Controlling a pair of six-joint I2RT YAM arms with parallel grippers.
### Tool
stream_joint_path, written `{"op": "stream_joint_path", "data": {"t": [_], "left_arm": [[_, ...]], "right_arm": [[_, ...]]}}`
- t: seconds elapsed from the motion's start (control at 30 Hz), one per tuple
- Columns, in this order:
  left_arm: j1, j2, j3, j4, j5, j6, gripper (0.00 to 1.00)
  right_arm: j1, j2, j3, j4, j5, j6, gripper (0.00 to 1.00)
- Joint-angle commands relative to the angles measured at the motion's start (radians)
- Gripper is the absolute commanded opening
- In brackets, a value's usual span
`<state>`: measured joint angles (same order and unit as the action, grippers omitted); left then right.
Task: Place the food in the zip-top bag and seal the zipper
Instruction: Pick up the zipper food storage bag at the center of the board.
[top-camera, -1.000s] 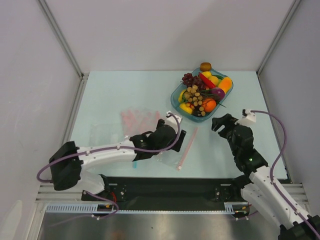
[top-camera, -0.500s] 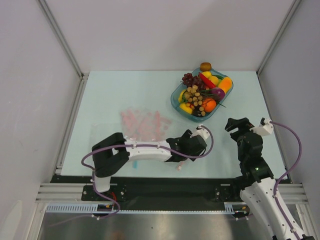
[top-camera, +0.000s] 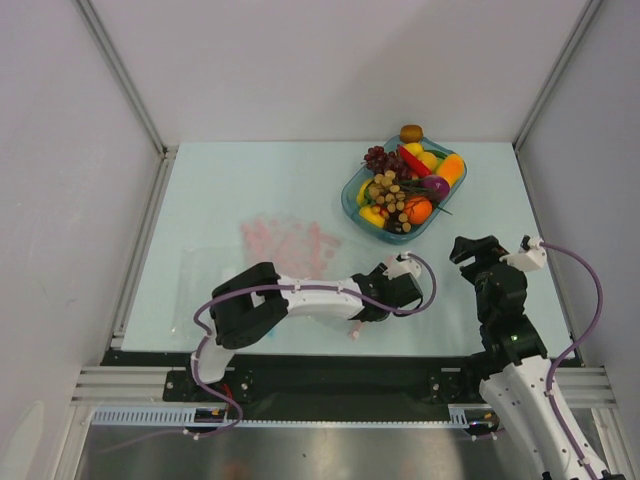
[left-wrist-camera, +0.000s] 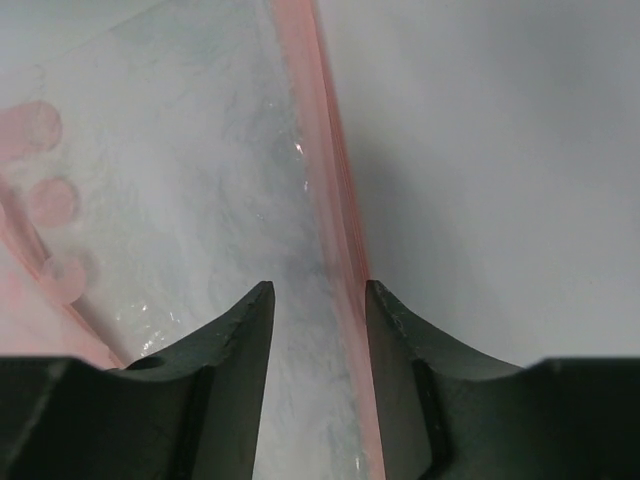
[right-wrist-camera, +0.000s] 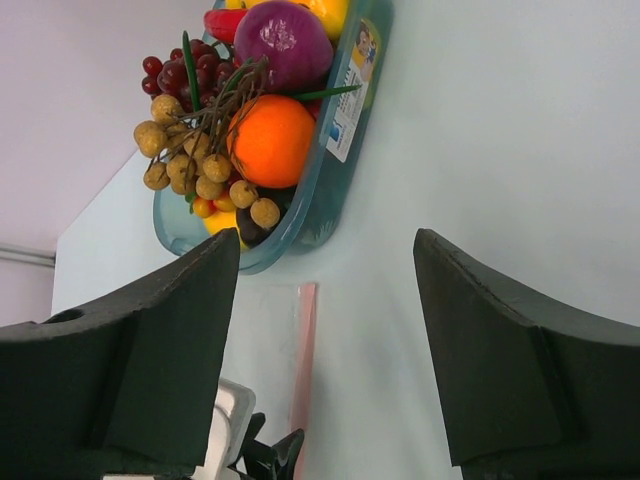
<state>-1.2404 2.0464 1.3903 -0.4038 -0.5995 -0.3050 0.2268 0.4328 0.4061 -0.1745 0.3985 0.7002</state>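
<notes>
The zip-top bag (top-camera: 300, 262) lies flat on the table, clear and crinkly, and fills the left part of the left wrist view (left-wrist-camera: 200, 200). Its pink zipper (left-wrist-camera: 335, 200) runs along the right edge. My left gripper (left-wrist-camera: 318, 290) is down over that strip, jaws open and straddling it. The strip lies close to the right finger (left-wrist-camera: 385, 310), with a gap on the left side. From above, the left gripper (top-camera: 375, 305) covers most of the zipper. The food (top-camera: 403, 190) is heaped in the teal tray (top-camera: 350, 200). My right gripper (right-wrist-camera: 328, 240) hovers wide open and empty, near the tray (right-wrist-camera: 340, 150).
A brown round fruit (top-camera: 411, 132) sits just behind the tray. The right wrist view shows an orange (right-wrist-camera: 270, 140), a purple piece (right-wrist-camera: 288, 42), tan grapes (right-wrist-camera: 200, 170) and the zipper (right-wrist-camera: 303, 340) running down to the left gripper's fingers (right-wrist-camera: 275, 455). White walls enclose the table.
The left arm has stretched further right onto the zipper and its jaws have narrowed around the strip. The right arm pulled back to the right, then held still.
</notes>
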Motion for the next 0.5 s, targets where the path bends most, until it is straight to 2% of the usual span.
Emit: {"op": "stream_joint_path", "data": {"t": [0.0,0.07,0.1,0.17,0.2,0.37,0.47], "left_arm": [[0.01,0.023,0.061,-0.03,-0.031,-0.003,0.46],[0.015,0.029,0.072,-0.049,-0.028,-0.008,0.37],[0.018,0.035,0.078,-0.053,-0.026,-0.009,0.18],[0.022,0.028,0.075,-0.053,-0.017,-0.013,0.03],[0.022,0.021,0.066,-0.052,-0.017,-0.014,0.0],[0.039,-0.067,0.029,-0.04,-0.019,-0.026,0.0],[0.07,-0.179,-0.048,0.016,0.018,-0.034,0.0]], "right_arm": [[-0.007,-0.012,-0.003,0.015,-0.012,0.002,0.74],[-0.009,-0.014,-0.004,0.017,-0.015,0.001,0.73],[-0.01,-0.016,-0.004,0.018,-0.018,-0.002,0.73],[-0.012,-0.014,-0.004,0.02,-0.024,-0.002,0.72],[-0.012,-0.011,-0.006,0.021,-0.027,-0.002,0.72],[-0.015,0.0,-0.013,0.061,-0.073,-0.019,0.66],[-0.015,0.042,-0.05,0.163,-0.183,-0.037,0.65]]}}
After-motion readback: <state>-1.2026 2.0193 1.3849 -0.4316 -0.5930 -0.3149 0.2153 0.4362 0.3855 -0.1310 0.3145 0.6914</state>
